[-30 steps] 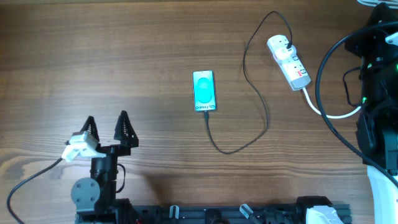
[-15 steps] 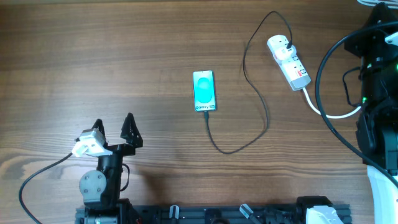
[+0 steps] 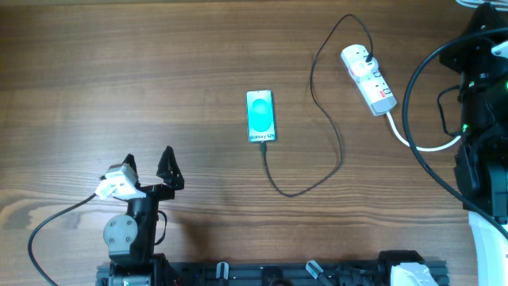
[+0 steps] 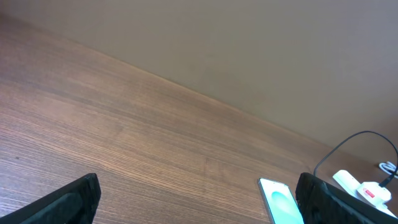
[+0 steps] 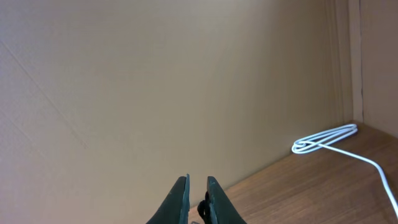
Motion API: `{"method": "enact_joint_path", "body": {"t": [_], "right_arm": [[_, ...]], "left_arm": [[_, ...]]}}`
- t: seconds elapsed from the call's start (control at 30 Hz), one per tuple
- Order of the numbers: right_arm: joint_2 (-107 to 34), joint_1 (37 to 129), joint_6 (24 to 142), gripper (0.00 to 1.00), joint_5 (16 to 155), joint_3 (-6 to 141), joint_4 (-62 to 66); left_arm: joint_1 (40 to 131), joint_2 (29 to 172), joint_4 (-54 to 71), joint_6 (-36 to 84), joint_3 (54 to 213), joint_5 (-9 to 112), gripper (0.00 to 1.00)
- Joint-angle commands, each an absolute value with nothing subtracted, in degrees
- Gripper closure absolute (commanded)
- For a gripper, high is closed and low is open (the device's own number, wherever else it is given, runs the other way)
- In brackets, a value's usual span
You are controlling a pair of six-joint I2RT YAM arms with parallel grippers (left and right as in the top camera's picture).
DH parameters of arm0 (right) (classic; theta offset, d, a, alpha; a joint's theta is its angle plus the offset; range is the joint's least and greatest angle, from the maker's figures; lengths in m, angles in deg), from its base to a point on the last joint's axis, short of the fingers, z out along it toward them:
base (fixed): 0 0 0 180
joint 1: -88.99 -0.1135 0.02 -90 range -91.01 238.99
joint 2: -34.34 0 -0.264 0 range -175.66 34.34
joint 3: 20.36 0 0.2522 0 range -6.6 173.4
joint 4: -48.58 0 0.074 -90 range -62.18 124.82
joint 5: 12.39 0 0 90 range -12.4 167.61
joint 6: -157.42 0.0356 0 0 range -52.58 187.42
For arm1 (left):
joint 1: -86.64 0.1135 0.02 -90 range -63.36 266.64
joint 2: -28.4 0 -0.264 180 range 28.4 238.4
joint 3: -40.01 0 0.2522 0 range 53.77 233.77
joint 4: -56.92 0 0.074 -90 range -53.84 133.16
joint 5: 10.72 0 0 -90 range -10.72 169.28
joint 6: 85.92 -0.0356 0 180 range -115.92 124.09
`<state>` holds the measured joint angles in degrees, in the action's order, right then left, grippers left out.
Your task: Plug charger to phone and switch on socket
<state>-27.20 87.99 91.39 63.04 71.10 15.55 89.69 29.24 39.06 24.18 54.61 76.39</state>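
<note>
Where the brown, straight-grained wooden table (image 3: 143,63) lies bare, the phone (image 3: 262,116) rests flat near its middle. It is a slim rectangle with a glossy teal-blue screen and a white strip of text along one short edge. The charger (image 3: 340,155), a thin black cable, meets that same short edge. It loops away below and to the right of the phone, climbs past its right side and arcs over to a white plug adapter (image 3: 359,56) seated in the socket (image 3: 375,86). Whether the tip sits fully in the phone cannot be told. The socket, a white elongated plastic strip with red marks, lies slanted up and to the right of the phone, well apart from it. Its thick white cord (image 3: 421,146) trails toward the right arm (image 3: 482,127). Its switch is too small to read.

The left gripper (image 3: 148,156) sits below and well to the left of the phone. Its dark wedge-shaped fingers (image 4: 71,200) are spread wide and hold nothing, with open wood between it and the phone. The right gripper (image 5: 196,198), seen from its wrist and at the overhead view's upper right edge, has tapered fingers drawn almost together, faces a plain beige wall (image 5: 124,74) and grips nothing.
</note>
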Motion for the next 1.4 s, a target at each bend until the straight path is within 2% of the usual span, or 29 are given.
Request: {"method": "enact_joint_path", "body": {"t": [0.0, 0.53, 1.37], "right_arm": [[-26.5, 87.9, 91.6, 0.88, 64.0, 71.3, 15.6], [-25.8, 87.9, 93.6, 0.87, 64.3, 71.3, 15.2], [-15.4, 87.9, 92.9, 0.84, 63.5, 71.3, 14.6]], "left_arm": [[89.5, 28.9, 39.0, 24.5, 54.1, 76.3, 0.00], [89.2, 28.6, 39.0, 24.5, 54.1, 76.3, 0.00], [89.2, 28.7, 39.0, 24.5, 54.1, 76.3, 0.00]]}}
